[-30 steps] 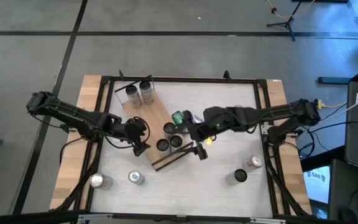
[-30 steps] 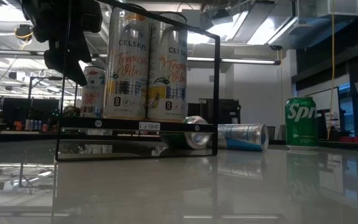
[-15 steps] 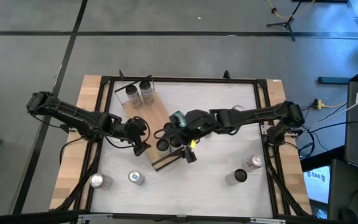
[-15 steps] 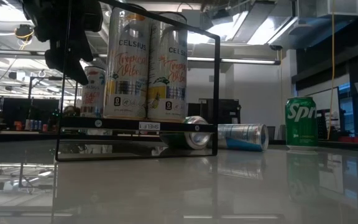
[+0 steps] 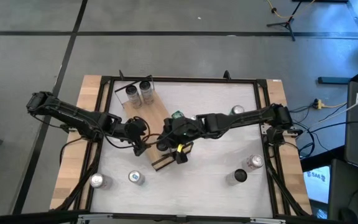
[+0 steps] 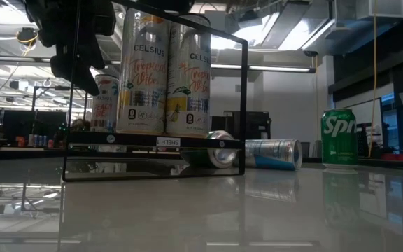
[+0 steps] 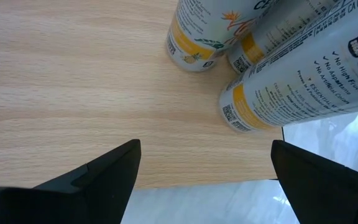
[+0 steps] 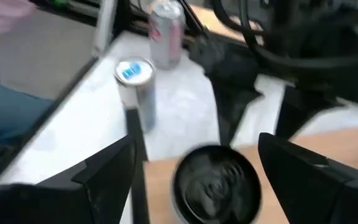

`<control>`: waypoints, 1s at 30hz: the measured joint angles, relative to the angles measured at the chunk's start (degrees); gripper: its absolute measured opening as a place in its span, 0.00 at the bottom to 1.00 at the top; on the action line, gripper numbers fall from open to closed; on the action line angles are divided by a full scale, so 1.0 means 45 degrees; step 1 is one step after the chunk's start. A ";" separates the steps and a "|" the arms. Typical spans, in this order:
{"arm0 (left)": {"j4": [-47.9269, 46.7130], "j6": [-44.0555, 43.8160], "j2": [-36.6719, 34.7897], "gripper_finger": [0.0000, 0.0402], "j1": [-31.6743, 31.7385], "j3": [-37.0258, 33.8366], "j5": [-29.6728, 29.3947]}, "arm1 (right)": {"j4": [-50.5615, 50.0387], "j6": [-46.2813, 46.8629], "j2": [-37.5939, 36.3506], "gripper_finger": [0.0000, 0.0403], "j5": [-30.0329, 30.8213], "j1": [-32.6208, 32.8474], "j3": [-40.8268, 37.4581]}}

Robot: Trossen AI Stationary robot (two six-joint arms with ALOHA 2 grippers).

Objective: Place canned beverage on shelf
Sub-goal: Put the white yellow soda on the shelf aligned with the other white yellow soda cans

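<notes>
White tabletop (image 5: pixel 216 162), wooden shelf (image 5: pixel 146 121), grey floor, both claws (image 7: pixel 197 168) (image 8: pixel 194 168) spread.

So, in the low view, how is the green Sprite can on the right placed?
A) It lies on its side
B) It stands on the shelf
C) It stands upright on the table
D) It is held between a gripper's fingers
C: the green Sprite can stands upright on the table, apart from the shelf and from the cans lying on their sides.

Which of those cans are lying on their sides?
The silver-and-blue can on the table beside the upright green Sprite can; its end faces sideways, and the green can with a silver end next to it also lies on its side.
</notes>
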 joint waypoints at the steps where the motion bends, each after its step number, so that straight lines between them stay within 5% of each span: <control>1: 0.0002 0.0003 0.0000 0.87 0.0000 0.0000 -0.0001 | -0.0118 0.0017 0.0002 0.82 0.0213 0.0000 0.0000; 30: 0.0476 0.0083 0.0000 0.87 0.0005 0.0000 -0.0232 | -0.0858 0.1005 -0.0003 0.82 0.0803 0.0029 -0.0107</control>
